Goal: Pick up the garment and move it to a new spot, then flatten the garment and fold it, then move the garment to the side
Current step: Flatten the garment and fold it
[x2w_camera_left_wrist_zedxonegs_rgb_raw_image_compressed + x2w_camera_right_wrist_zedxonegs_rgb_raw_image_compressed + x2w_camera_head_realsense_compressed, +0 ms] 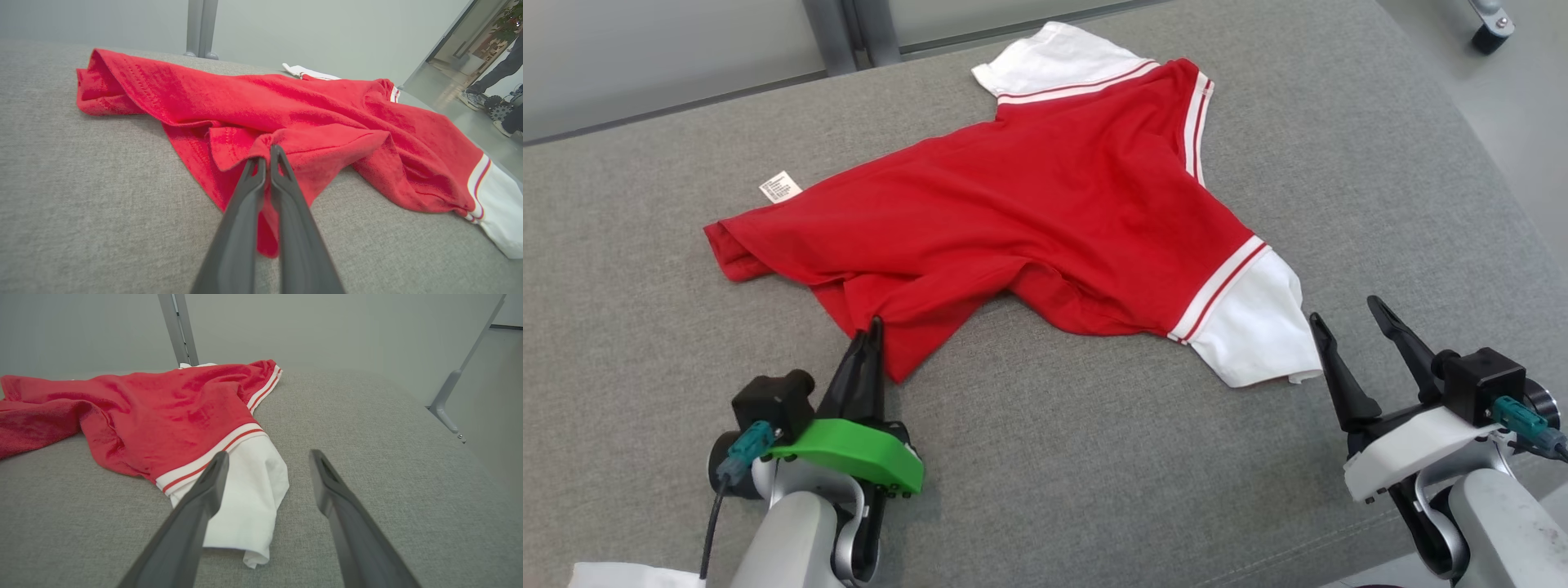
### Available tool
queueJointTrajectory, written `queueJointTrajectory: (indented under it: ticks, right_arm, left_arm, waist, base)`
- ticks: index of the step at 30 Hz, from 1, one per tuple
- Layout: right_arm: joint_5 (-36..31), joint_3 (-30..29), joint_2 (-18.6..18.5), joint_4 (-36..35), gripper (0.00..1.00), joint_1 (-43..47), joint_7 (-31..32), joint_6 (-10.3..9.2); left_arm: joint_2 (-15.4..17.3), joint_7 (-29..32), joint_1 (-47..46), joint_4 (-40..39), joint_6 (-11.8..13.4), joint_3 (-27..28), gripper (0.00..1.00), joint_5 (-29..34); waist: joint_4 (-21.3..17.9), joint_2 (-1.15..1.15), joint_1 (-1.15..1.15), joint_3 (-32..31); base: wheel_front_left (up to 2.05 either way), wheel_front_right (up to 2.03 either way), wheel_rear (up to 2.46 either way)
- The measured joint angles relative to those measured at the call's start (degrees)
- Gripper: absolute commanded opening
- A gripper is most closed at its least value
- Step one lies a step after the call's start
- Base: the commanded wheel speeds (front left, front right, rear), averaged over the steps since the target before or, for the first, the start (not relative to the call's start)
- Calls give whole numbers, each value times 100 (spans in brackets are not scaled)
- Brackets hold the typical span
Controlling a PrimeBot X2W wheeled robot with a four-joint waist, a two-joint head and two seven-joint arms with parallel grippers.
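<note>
Here left fingers (859, 376), angled forward, pinch garment (1045, 204) hem; right fingers (1339, 367) spread.

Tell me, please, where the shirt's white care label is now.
In the head view the care label lies on the grey surface at the far left edge of the red shirt, beyond the left gripper.

Red knit short-sleeved shirt (1054, 188), white sleeves (1258, 327), red-and-white striped bands, speckled grey woven surface (1094, 457), small white label (779, 187), perhaps grey-printed.
</note>
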Motion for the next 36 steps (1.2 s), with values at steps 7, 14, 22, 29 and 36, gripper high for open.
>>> queueJointTrajectory:
  ticks: [7, 14, 22, 29, 36]
  right_arm:
    - [19, -238, 121, 137, 100, 165, 0, 0]
    - [22, -289, 243, 263, 100, 278, -1, 0]
    - [24, -342, 266, 388, 100, 298, -1, 0]
    - [147, -481, 305, 616, 100, 265, -1, 0]
    - [300, -349, 356, 1034, 100, -289, -1, 0]
  left_arm:
    - [1, -1, 377, -660, -63, 887, 0, 410]
    - [24, -1, 744, -681, -226, 1629, 0, 1037]
    - [30, 0, 914, -452, -278, 2056, 0, 1408]
    - [14, 0, 954, -261, -237, 2134, 100, 1575]
    - [13, -1, 861, -337, -149, 1725, 100, 1392]
  waist:
    - [278, 0, 0, -128]
    - [694, 0, 0, -263]
    - [993, 0, 0, -373]
    - [1043, 0, 0, -376]
    - [1251, 0, 0, -276]
  base:
    - [0, 0, 0]
    - [0, 0, 0]
    - [0, 0, 0]
    - [0, 0, 0]
    - [0, 0, 0]
